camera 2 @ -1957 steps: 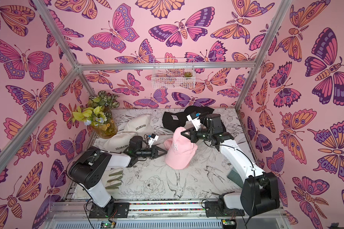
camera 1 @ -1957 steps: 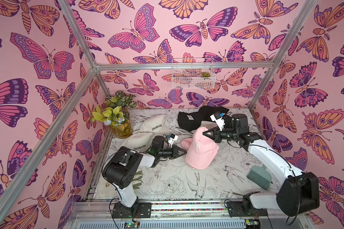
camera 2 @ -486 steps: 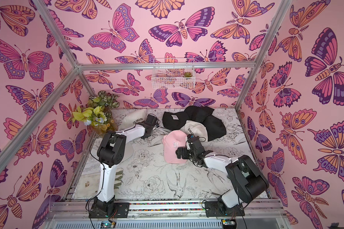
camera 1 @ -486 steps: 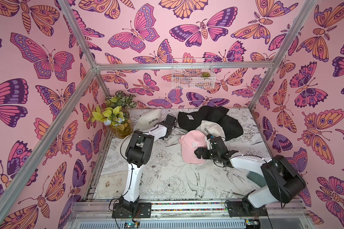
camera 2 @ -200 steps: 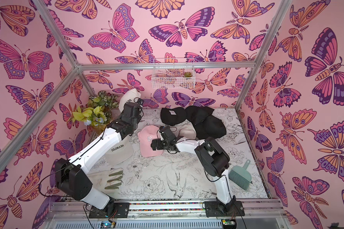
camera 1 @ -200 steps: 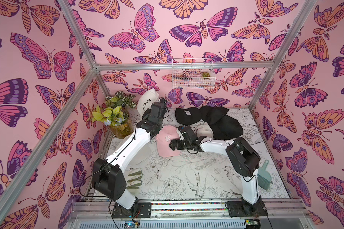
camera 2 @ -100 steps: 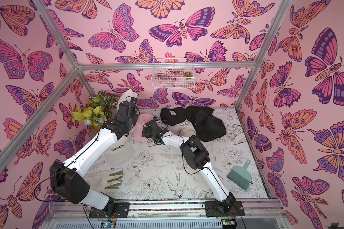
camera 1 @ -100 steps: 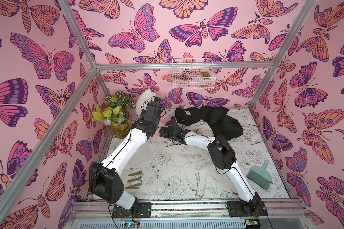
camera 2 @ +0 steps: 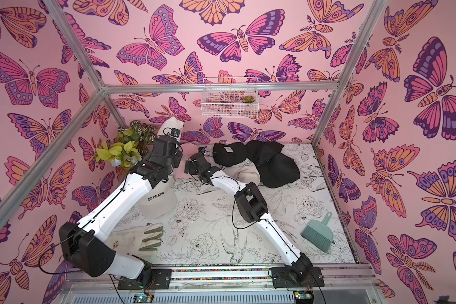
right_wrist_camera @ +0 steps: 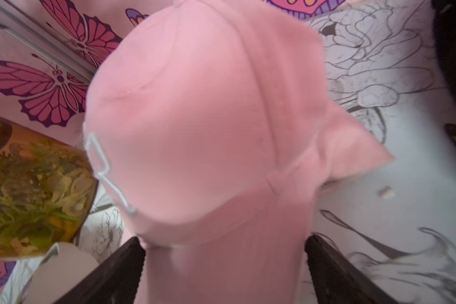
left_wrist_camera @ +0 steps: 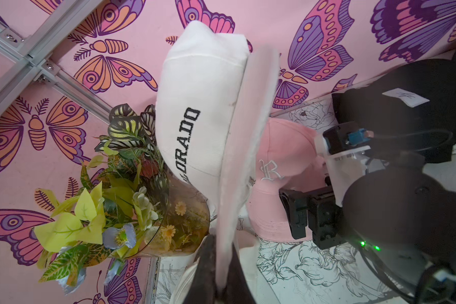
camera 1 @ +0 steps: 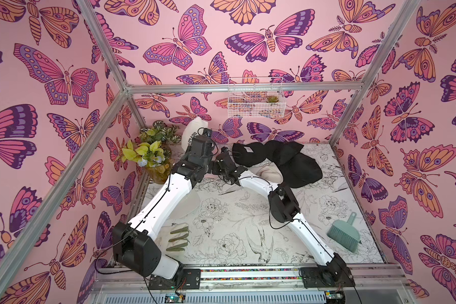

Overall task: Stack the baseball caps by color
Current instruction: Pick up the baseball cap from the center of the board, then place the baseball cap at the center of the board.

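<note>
My left gripper [left_wrist_camera: 223,265] is shut on the brim of a cream-white COLORADO cap [left_wrist_camera: 200,105], held up near the back wall above the vase; the same cap [camera 1: 194,130] shows in both top views. My right gripper [right_wrist_camera: 225,244] stands open, with the brim of a pink cap [right_wrist_camera: 203,118] lying between its wide fingers. That pink cap [left_wrist_camera: 282,152] rests on the table at the back left. A second cream cap [camera 2: 158,200] lies under my left arm. A third cream cap [camera 1: 270,172] sits against three black caps [camera 1: 282,158] at the back.
A glass vase of plants [camera 1: 153,158] stands in the back left corner, right beside both grippers. A cream glove with green fingers [camera 1: 178,237] lies front left. A teal brush [camera 1: 344,235] lies at the right. A wire basket [camera 1: 256,101] hangs on the back wall.
My right gripper has moved the pink cap left from the table's middle to the back left beside the vase. My left gripper rose with the cream cap.
</note>
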You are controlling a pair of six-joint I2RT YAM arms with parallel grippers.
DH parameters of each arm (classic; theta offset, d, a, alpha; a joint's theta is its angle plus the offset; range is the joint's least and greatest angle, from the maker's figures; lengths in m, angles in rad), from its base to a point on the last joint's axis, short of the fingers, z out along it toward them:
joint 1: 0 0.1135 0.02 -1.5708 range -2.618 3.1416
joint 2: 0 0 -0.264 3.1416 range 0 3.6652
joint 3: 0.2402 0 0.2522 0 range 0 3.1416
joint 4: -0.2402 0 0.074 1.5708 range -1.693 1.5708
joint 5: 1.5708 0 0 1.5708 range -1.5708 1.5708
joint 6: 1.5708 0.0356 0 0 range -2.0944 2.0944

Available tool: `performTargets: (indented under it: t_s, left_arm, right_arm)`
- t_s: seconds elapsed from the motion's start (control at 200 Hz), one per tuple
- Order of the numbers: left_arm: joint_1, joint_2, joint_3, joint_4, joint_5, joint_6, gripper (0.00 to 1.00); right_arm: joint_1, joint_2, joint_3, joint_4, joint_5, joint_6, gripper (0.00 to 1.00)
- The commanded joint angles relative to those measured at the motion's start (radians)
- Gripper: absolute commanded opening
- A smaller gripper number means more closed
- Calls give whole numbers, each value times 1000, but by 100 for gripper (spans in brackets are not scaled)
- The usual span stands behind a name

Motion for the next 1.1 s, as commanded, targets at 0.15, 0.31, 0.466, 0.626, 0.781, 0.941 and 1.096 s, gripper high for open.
performTargets:
  t_s: [0.15,0.31,0.466,0.626,0.781,0.941,1.096]
  left_arm:
    - [-80,-36,-24,1,26,85,0]
    - [-143,-20,-51,1,35,149,0]
    - [-195,-25,-93,3,91,172,0]
    - [-281,-51,-169,6,178,232,0]
    - [-334,-36,-204,7,149,263,0]
    - [-388,-16,-220,15,137,311,0]
    - [-417,-9,-243,52,131,359,0]
  right_arm:
    - [-48,-428,-501,268,-96,-99,99]
    - [-68,-619,-822,266,-77,-58,99]
    - [-83,-681,-951,178,-77,-17,99]
    - [-113,-709,-1032,114,-71,20,99]
    - [-159,-766,-1101,7,2,-6,99]
    - [-238,-865,-1189,-75,112,-23,99]
    - [-310,-999,-1256,-42,-9,-75,99]
